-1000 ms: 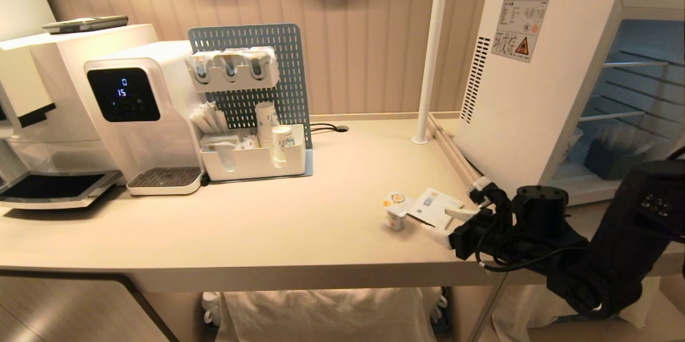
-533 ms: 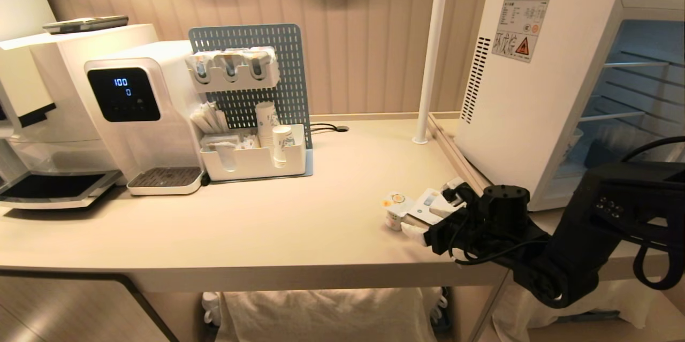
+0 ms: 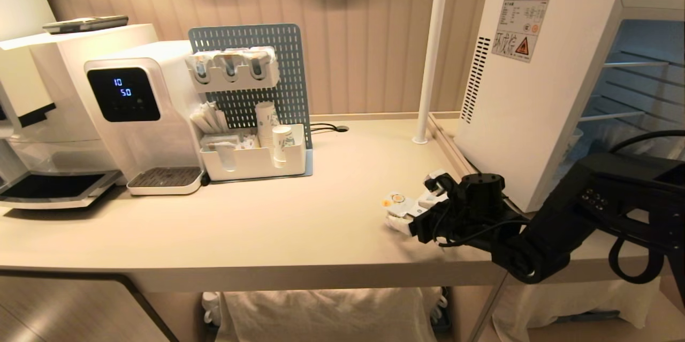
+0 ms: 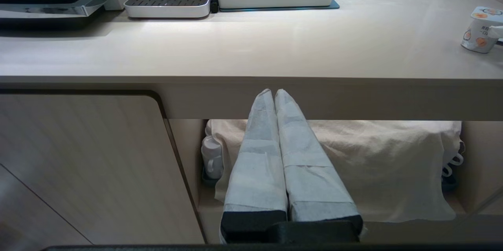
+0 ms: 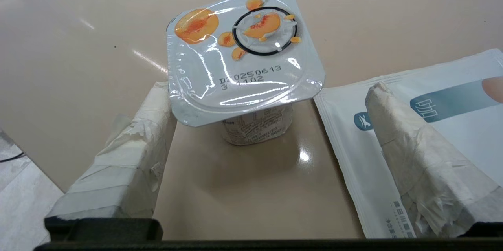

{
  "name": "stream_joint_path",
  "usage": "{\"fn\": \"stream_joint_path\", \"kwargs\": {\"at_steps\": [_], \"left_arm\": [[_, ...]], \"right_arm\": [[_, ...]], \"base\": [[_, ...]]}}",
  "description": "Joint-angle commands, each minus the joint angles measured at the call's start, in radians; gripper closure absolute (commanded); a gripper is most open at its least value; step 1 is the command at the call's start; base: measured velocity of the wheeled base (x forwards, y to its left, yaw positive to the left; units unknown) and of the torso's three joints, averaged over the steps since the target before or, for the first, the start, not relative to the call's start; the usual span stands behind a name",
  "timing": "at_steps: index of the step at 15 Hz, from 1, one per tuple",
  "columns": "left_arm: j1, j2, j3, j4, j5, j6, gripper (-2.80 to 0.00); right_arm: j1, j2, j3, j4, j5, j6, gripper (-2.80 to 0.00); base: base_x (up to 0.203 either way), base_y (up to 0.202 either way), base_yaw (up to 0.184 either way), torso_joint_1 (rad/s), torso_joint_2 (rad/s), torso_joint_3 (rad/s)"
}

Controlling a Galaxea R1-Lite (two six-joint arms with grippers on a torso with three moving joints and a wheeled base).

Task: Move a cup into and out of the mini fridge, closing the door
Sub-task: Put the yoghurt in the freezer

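The cup [image 5: 243, 62] stands upright on the table [image 3: 267, 224], well to the left of the mini fridge [image 3: 535, 90]. The right gripper [image 5: 271, 125] straddles it with fingers [image 5: 129, 145] spread wide, not yet gripping, one over a flat packet [image 5: 452, 105]. The left gripper [image 4: 274, 98], fingers closed, hangs parked below the table edge.

Between the spread, white-taped jaws stands the cup [image 5: 251, 86], white, its foil lid printed with orange peach pieces and a black ring; beside one jaw lies a white sachet [image 5: 432, 125] with a teal-blue band, on the beige counter [image 5: 78, 27]
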Motion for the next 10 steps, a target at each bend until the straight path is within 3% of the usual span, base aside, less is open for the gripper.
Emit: {"fn": "stream_joint_path", "kwargs": {"at_steps": [1,5,10], "left_arm": [[0.000,0.002,0.002,0.000,0.001,-0.001,0.00],[0.000,0.002,0.002,0.000,0.001,-0.001,0.00],[0.000,0.002,0.002,0.000,0.001,-0.002,0.00]], "right_arm": [[0.010,0.011,-0.048,0.026,0.001,-0.001,-2.80],[0.016,0.030,-0.130,0.119,-0.001,-0.002,-2.80],[0.025,0.057,-0.170,0.143,-0.018,-0.007,-2.80]], "base": [[0.000,0.000,0.000,0.000,0.00,0.000],[0.000,0.000,0.000,0.000,0.00,0.000],[0.000,0.000,0.000,0.000,0.00,0.000]]}}
